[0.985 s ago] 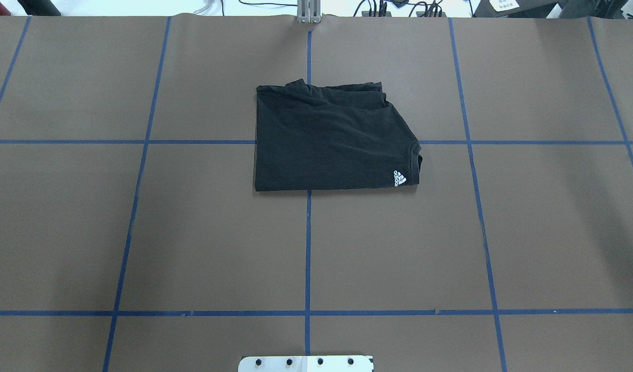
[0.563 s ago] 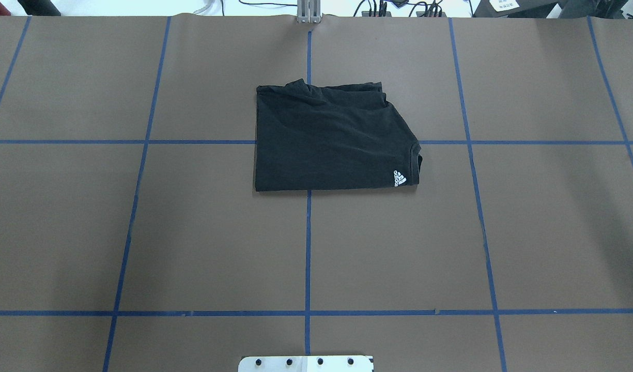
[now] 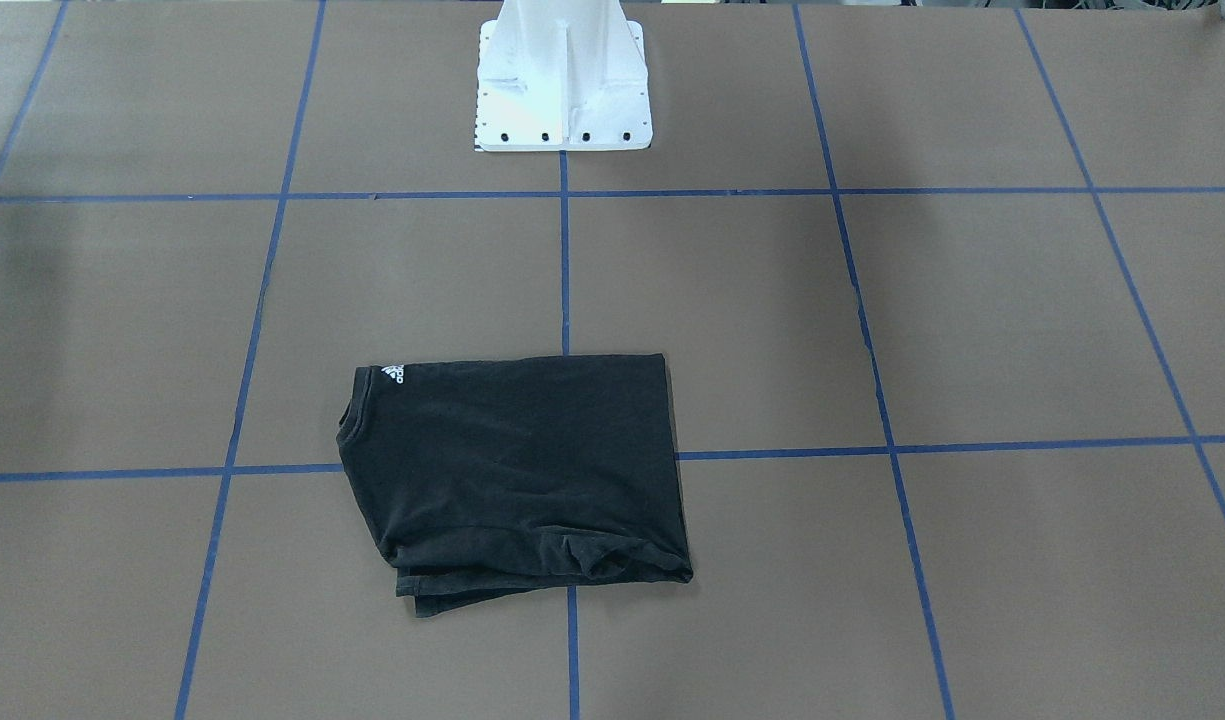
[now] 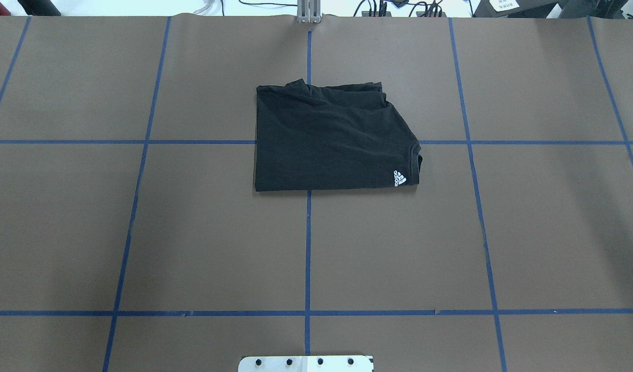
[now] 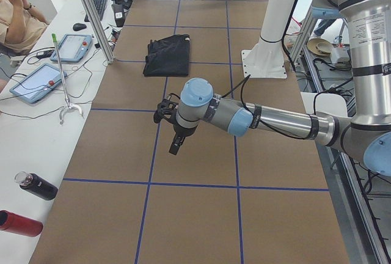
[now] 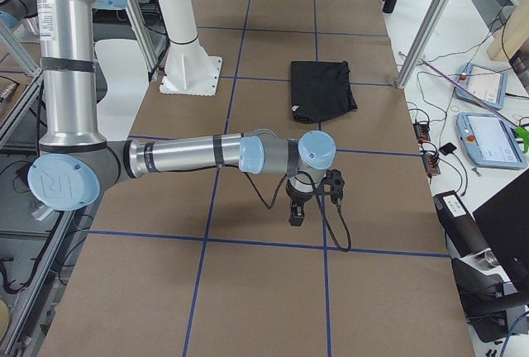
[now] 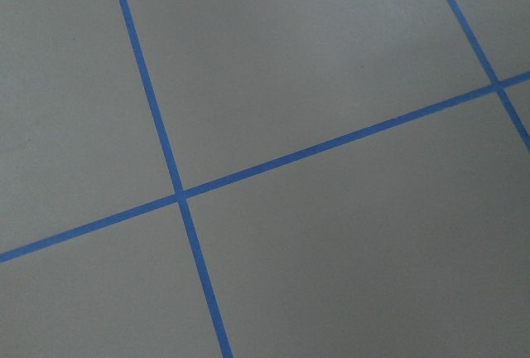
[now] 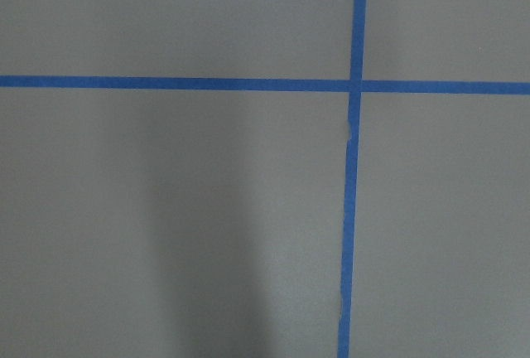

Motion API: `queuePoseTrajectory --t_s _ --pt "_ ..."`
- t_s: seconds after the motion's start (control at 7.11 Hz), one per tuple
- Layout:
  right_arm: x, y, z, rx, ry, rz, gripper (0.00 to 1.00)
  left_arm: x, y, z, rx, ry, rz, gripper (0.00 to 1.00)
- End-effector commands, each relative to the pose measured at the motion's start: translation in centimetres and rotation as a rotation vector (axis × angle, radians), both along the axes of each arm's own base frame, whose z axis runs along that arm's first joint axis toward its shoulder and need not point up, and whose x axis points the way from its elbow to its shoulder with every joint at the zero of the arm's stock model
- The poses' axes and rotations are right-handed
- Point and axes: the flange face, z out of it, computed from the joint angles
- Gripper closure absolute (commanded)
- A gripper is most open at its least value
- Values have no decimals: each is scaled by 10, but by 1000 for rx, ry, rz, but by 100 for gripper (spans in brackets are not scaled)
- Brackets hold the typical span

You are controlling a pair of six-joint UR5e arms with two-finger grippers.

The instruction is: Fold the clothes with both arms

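The clothes are one black t-shirt (image 4: 332, 139), folded into a compact rectangle and lying flat on the brown table past its centre. A small white logo (image 4: 400, 179) shows at the shirt's near right corner. The shirt also shows in the front-facing view (image 3: 512, 470) and, far off, in both side views (image 5: 168, 55) (image 6: 321, 88). Neither arm touches it. My left gripper (image 5: 175, 148) hangs over bare table well away from the shirt; I cannot tell whether it is open or shut. My right gripper (image 6: 295, 216) is over bare table too, and the same holds for it. Both wrist views show only table and blue tape.
The white pedestal base (image 3: 562, 80) stands at the table's robot side. Blue tape lines (image 4: 308, 248) divide the brown surface. Along the operators' side lie tablets (image 5: 72, 47), bottles (image 5: 36, 186), cables and a metal post (image 5: 91, 16). A person sits at the far corner (image 5: 18, 16).
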Motion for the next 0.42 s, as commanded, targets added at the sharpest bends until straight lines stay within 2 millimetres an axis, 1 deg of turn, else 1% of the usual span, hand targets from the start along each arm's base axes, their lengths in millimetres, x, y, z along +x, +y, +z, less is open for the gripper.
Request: queuePoseTrajectory --t_s 0.0,0.28 --pt "1 0 0 -1 3 9 0 2 -16 3 -63 -4 1 0" --pt "4 0 -1 5 4 15 0 3 -49 28 -110 -10 0 0"
